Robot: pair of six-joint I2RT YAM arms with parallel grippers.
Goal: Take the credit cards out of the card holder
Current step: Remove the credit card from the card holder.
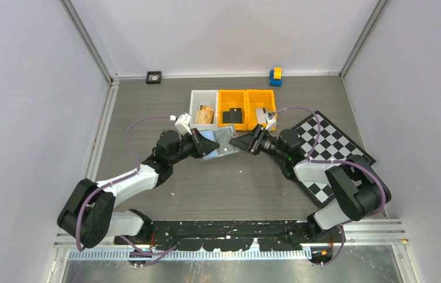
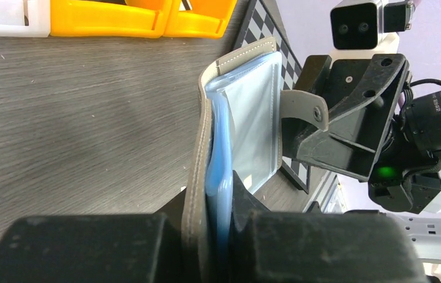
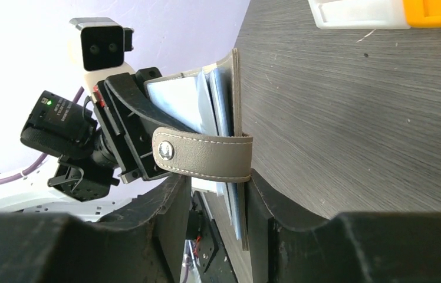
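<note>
The left tool pinches the card holder (image 1: 224,139) from one end (pale blue pockets showing), holding it on edge just in front of the middle orange bin (image 1: 231,91). The left tool (image 2: 207,203) clamps one end and the right tool (image 3: 219,197) closes over the strap (image 3: 206,156) end. One black credit card (image 1: 233,116) lies inside that bin.

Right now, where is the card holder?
The card holder is mid-table in the top view, held by the left gripper, just below the white bin and orange bins.
</note>
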